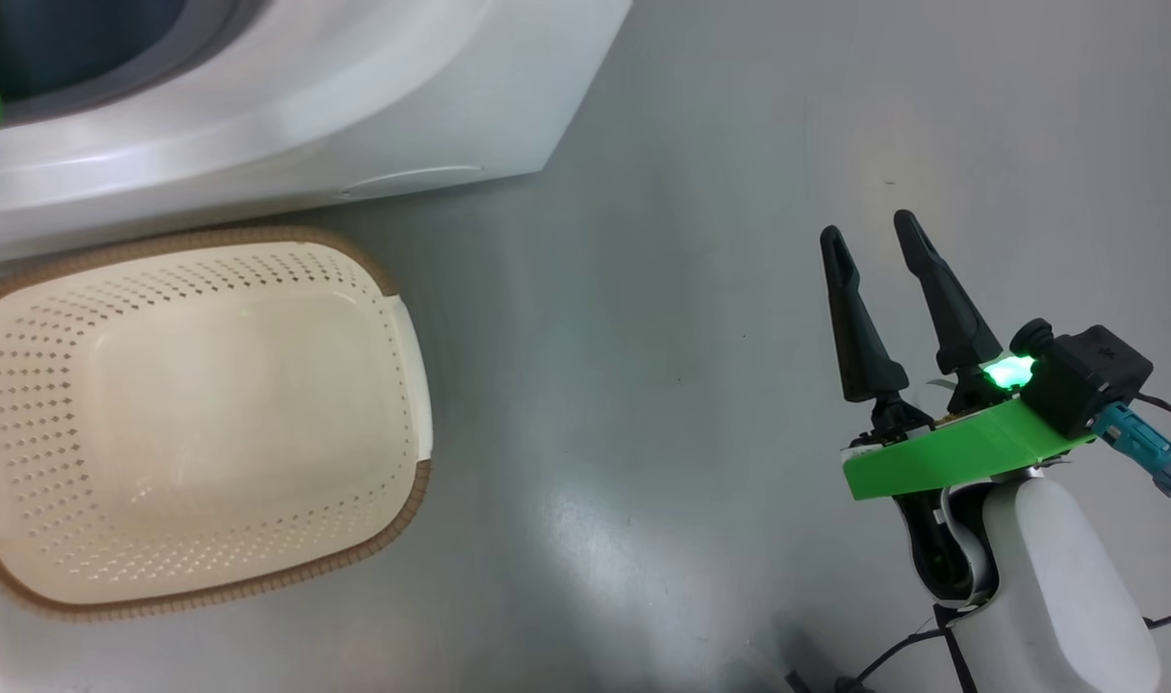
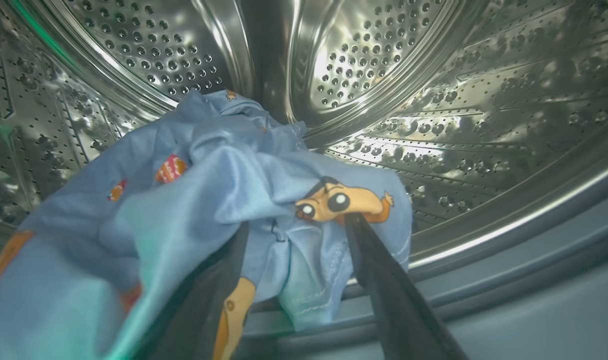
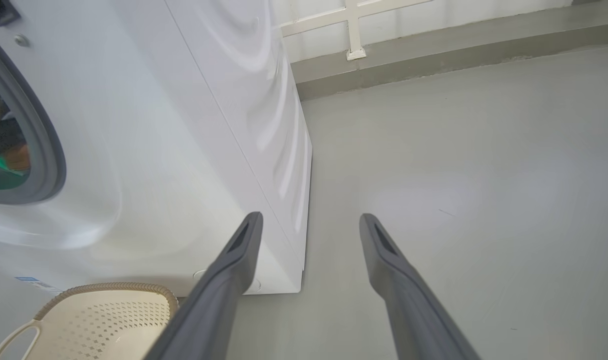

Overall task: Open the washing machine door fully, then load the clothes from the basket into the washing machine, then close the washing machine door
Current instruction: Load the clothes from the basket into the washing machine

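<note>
My left gripper (image 2: pixel 298 222) is inside the washing machine's steel drum (image 2: pixel 433 125). Its jaws stand apart, open, and the light blue clothes (image 2: pixel 209 200) with cartoon prints are bunched between and draped over the fingers. The grey gasket (image 2: pixel 533 240) runs below. The basket (image 1: pixel 200 414) stands on the floor in front of the washing machine (image 1: pixel 354 115), with nothing in it. My right gripper (image 1: pixel 869 231) hangs open over bare floor to the right, holding nothing. In the right wrist view that gripper (image 3: pixel 308 217) points past the washing machine's (image 3: pixel 159 125) corner, with the basket (image 3: pixel 109 315) at lower left. The washing machine door is out of view.
Grey floor (image 1: pixel 691 289) stretches to the right of the basket and the washer. A wall with a low ledge (image 3: pixel 433 50) lies behind the machine. A round flap (image 1: pixel 412 180) sits low on the washer's front, and cables trail from my right arm.
</note>
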Robot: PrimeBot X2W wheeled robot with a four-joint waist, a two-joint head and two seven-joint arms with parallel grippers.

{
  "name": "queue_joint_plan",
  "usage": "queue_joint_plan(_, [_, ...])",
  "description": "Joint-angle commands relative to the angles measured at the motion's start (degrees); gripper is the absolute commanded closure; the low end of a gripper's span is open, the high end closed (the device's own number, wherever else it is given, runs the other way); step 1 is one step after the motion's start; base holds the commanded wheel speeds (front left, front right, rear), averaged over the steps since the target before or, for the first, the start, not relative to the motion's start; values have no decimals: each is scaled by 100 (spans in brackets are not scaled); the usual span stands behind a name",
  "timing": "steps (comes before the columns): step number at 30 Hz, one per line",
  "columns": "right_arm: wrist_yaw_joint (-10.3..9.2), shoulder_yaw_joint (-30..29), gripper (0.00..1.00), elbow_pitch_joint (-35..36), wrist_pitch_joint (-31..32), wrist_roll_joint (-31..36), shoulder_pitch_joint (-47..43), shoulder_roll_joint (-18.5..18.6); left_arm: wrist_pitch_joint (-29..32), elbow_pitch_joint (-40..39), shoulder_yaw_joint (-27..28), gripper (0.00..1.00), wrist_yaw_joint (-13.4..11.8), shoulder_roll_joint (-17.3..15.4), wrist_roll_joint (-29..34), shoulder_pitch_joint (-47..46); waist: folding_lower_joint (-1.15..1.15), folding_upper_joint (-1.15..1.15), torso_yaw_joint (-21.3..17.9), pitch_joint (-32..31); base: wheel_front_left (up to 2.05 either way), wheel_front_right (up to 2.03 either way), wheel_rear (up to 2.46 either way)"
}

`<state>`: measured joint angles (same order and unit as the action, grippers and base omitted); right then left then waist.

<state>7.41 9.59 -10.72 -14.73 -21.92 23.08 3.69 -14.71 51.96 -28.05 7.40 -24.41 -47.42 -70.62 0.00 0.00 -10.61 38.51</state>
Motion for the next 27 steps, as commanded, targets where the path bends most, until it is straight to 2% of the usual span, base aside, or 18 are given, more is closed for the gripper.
queue_joint_plan(1, [8, 83, 0, 123, -27, 1, -97, 4, -29, -205, 157, 0, 9, -294, -67, 172, 0, 0, 44, -30, 0, 0, 0])
queue_joint_plan(11, [8, -11, 0, 137, -27, 20, -139, 63, -29, -851, 644, 0, 9, -150, 67, 814, 0, 0, 223, -141, 0, 0, 0])
queue_joint_plan(27, [8, -109, 0, 92, -27, 32, -332, 262, -29, -1921, 1615, 0, 9, 296, 877, 2329, 0, 0, 492, -603, 0, 0, 0])
